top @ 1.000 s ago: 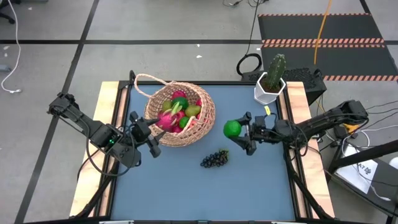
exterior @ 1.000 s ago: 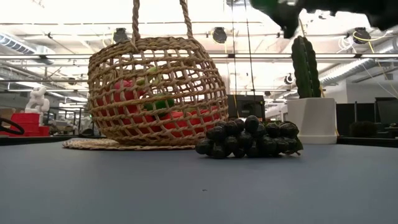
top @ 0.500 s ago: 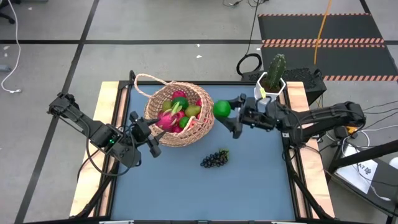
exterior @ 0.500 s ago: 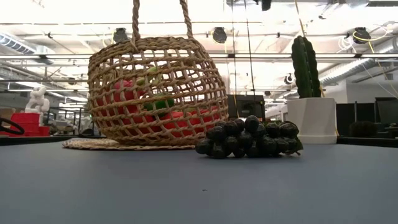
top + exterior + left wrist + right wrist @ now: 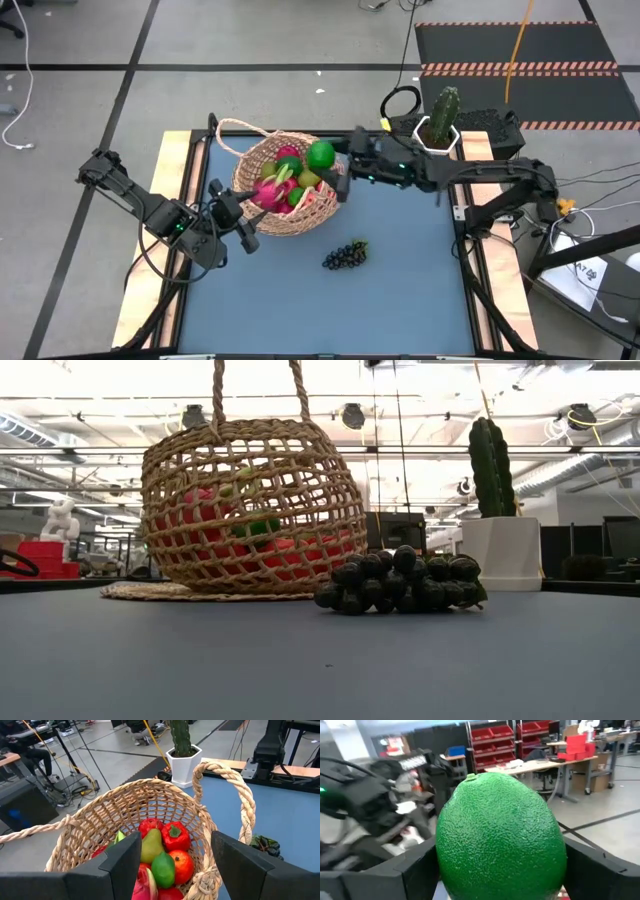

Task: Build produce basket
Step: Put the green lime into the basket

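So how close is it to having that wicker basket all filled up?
Nearly there. The round tan woven wicker basket already holds a pile of red, pink and green toy fruit. The right gripper holds a round green lime over the basket rim, not yet dropped. The left gripper is at the basket's side. The dark grape bunch lies on the blue table.

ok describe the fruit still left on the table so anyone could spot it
Start at the wicker basket on the blue table. Just off its right-hand side, nearer the front edge, lies the grape bunch: dark, nearly black and knobbly, unlike the bright fruit inside.
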Robot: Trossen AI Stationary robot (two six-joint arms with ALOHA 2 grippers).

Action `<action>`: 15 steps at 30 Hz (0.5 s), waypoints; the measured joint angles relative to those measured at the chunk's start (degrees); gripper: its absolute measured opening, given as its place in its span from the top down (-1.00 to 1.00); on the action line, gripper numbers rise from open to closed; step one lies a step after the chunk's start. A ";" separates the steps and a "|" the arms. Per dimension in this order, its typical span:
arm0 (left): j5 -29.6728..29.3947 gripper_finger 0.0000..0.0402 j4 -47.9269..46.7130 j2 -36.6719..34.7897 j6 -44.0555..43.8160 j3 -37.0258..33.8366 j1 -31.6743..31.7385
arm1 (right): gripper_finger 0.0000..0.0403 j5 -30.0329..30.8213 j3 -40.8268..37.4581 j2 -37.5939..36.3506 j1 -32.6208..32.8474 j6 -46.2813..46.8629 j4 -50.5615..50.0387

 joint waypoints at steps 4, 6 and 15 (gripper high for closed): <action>0.06 -0.19 0.00 0.00 0.00 0.00 0.02 | -0.66 -3.99 4.07 4.56 -2.76 -1.12 -2.60; 0.21 -0.19 0.00 0.00 0.00 -0.01 0.00 | -0.66 -6.33 4.64 6.30 -4.23 -1.08 -2.48; 0.96 -0.19 -0.18 0.00 0.02 0.00 0.00 | -0.66 -10.93 4.64 11.93 -9.78 -1.38 -6.31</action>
